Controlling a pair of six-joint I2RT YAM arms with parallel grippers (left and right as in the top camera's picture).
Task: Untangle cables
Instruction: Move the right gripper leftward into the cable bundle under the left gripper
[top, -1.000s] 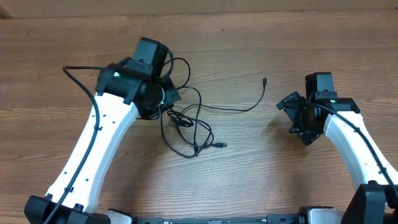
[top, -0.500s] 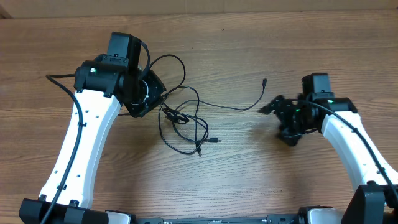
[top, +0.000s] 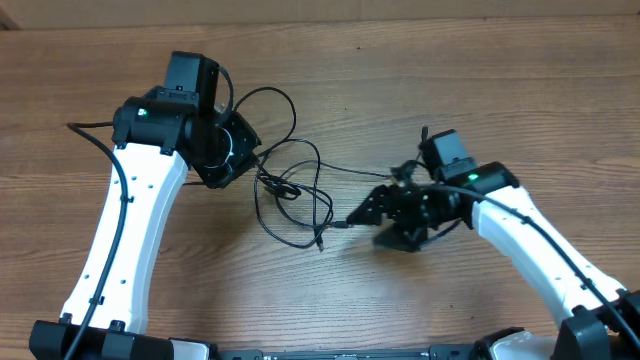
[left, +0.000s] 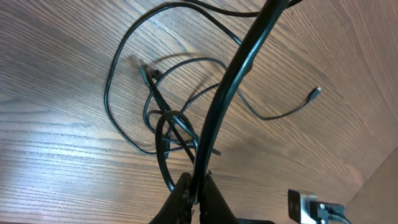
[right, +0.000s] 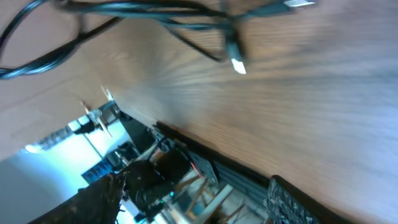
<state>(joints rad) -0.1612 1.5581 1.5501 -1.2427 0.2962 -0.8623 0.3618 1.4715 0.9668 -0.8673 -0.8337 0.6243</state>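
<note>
Thin black cables (top: 297, 190) lie tangled on the wooden table's middle. My left gripper (top: 247, 152) is shut on a cable at the tangle's left side. In the left wrist view the fingers (left: 196, 194) pinch a cable strand, with the loops (left: 166, 127) spread beyond them and a plug end (left: 316, 93) at the right. My right gripper (top: 368, 208) is open, just right of a plug end (top: 341, 226) at the tangle's lower right. In the blurred right wrist view the open fingers (right: 199, 200) are empty, and a plug (right: 238, 65) and cable strands lie ahead.
One long strand (top: 375, 175) runs right from the tangle under my right arm; its tip (top: 425, 130) shows beyond the arm. The left arm's own cable (top: 95, 140) trails left. The table's near edge and the robot base show in the right wrist view (right: 186, 149).
My right arm has swung left and down, from the table's right side to the plug end beside the tangle. My left gripper moved up-left with the cable, then held almost still.
</note>
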